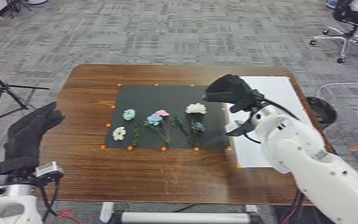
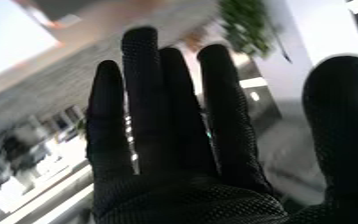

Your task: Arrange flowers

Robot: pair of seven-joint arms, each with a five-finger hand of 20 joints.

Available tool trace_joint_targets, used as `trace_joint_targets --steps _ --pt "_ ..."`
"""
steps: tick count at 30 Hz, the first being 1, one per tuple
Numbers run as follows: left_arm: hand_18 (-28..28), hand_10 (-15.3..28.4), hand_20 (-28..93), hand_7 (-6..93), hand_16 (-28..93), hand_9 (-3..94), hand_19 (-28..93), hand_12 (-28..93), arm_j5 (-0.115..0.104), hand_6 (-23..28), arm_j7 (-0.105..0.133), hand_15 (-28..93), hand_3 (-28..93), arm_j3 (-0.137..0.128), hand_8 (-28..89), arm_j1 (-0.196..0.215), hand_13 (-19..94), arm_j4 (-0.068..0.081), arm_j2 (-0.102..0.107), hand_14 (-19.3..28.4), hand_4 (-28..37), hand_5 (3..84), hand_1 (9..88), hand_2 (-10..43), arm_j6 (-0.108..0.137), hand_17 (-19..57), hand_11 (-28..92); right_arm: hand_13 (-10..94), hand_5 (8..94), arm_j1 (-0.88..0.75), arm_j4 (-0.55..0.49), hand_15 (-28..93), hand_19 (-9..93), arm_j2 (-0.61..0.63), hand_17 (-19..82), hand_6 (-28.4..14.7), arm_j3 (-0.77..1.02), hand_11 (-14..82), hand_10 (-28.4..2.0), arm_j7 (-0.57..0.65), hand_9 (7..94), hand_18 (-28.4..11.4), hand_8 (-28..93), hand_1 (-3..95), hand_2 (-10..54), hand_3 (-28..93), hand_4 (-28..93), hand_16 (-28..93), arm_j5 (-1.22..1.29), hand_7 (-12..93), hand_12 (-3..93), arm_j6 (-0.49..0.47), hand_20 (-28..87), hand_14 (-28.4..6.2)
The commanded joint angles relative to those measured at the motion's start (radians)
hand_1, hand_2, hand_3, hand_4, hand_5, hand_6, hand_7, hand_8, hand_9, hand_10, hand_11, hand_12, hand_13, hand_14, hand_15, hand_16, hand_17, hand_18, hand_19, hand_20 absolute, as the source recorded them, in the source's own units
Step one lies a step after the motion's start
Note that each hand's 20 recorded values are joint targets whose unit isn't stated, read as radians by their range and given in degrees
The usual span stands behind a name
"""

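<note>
In the head view, a dark mat (image 1: 140,97) on the table bears several artificial flowers: a white bloom (image 1: 196,108), a pink one (image 1: 162,113), a blue one (image 1: 154,119), a pale blue one (image 1: 129,114), a white one at the left (image 1: 119,133) and a dark bluish one (image 1: 198,127). Green stems lie among them. My right hand (image 1: 229,91) is above the border of mat and white sheet, beyond the blooms, holding nothing visible. The right wrist view has the right hand (image 2: 180,160) with straight fingers and thumb apart. My left hand (image 1: 31,132) is beside the table's left edge, fingers partly bent.
The brown table (image 1: 91,170) extends around the mat. A white sheet (image 1: 282,95) lies on its right part, partly under my right arm. Small orange markers edge the mat. A black tripod (image 1: 5,87) stands left of the table, and a black round object (image 1: 322,111) is at the right.
</note>
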Motion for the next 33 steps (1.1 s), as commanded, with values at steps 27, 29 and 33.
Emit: trace_joint_targets --steps 27,29,33 --pt "11.1 14.0 17 9.4 2 55.7 10 10 0.060 0.5 0.139 13 64 0.043 -7 0.092 41 -0.096 -0.020 15.7 -28.3 57.8 15.3 14.2 0.086 7.2 16 19 37.1 -0.748 -0.277 1 5 -0.411 8 1.3 0.580 2.3 -13.4 -0.451 33.3 -13.9 -6 -2.0 7.9 67 -18 15 0.603 4 10.2 -0.094 21 -13.9" --pt "11.4 13.5 19 8.9 2 47.7 13 10 0.048 1.7 0.154 13 68 0.048 -7 0.088 41 -0.091 -0.015 15.7 -28.3 50.9 16.9 9.7 0.097 10.6 15 21 37.0 -0.748 -0.275 2 6 -0.412 9 1.3 0.597 2.6 -13.5 -0.430 33.9 -14.5 -6 -1.4 7.8 67 -18 16 0.598 4 10.3 -0.129 21 -14.4" --pt "12.8 11.3 23 8.8 0 34.2 16 9 0.014 1.3 0.189 11 70 0.065 -7 0.084 39 -0.086 -0.015 14.1 -28.3 35.1 21.9 3.2 0.142 18.5 12 26 40.6 -0.748 -0.271 5 7 -0.415 12 -0.2 0.614 4.1 -14.6 -0.404 38.5 -15.0 -6 2.8 5.7 68 -17 17 0.574 5 11.1 -0.150 21 -15.0"
